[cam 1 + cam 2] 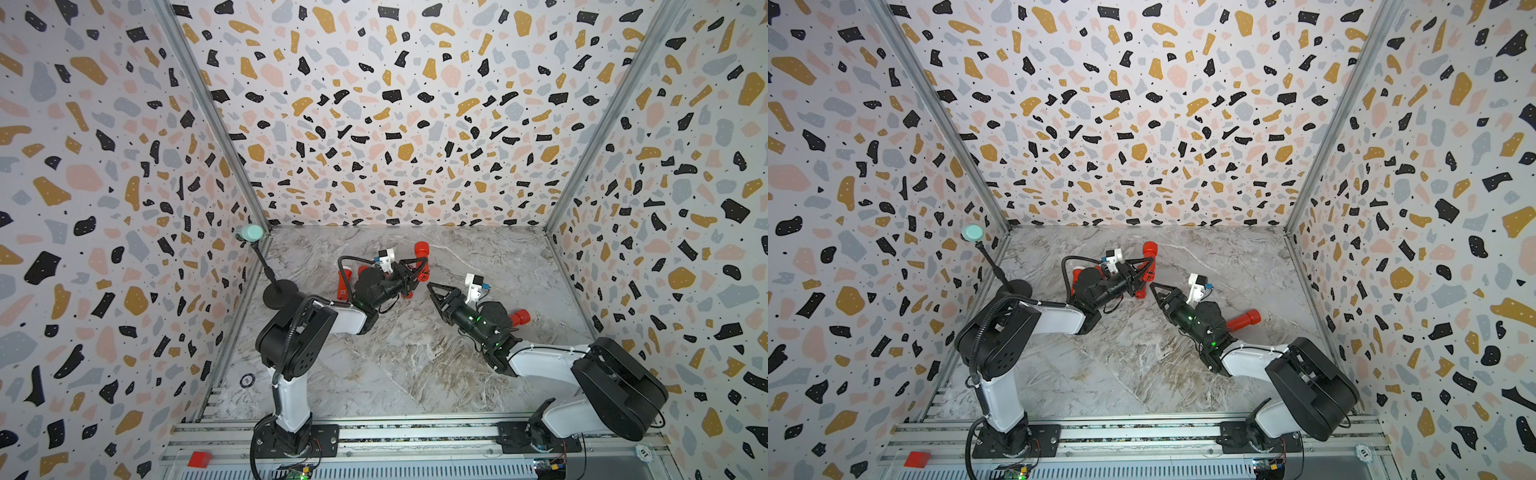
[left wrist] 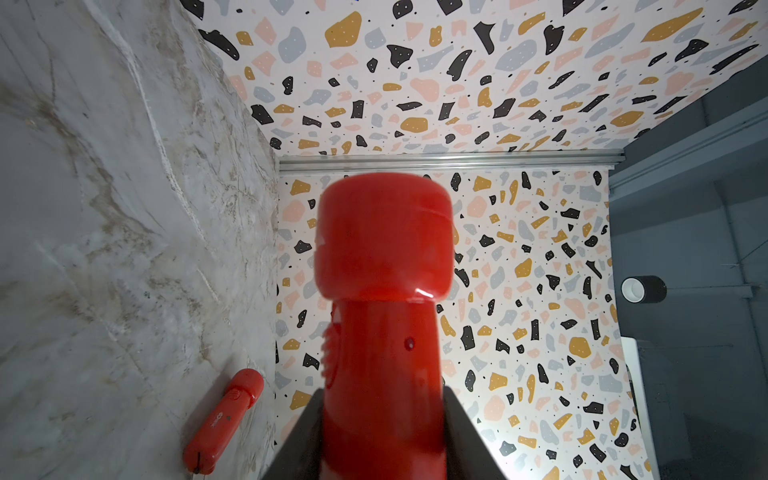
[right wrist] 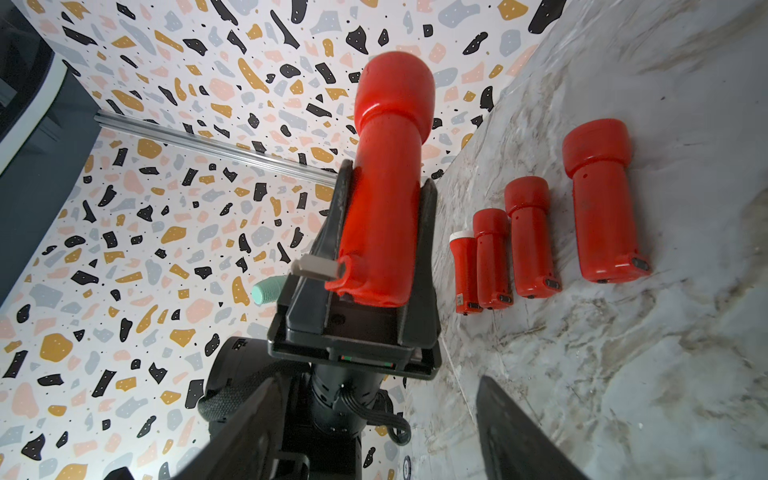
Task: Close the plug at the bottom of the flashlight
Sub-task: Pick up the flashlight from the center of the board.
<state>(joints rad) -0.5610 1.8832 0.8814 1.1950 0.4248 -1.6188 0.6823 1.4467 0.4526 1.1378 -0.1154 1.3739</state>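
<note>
The left claw (image 1: 419, 268) is gripping the red flashlight (image 3: 386, 174), its grey plug (image 3: 313, 266) sticking out. The right claw (image 1: 433, 287) is hovering near the flashlight, jaws apart and empty.

I count 6 red flashlights (image 3: 386, 187): 5 in R wrist view, plus 1 lone flashlight (image 1: 520, 317) mid-right in a top view; 1 mic stand (image 1: 276, 291).

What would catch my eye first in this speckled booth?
A bright red flashlight is held in the air by the left pincer, with its grey plug sticking out at the bottom end. The right pincer, open, points toward it. Four more red flashlights lie in a row on the marble table.
</note>
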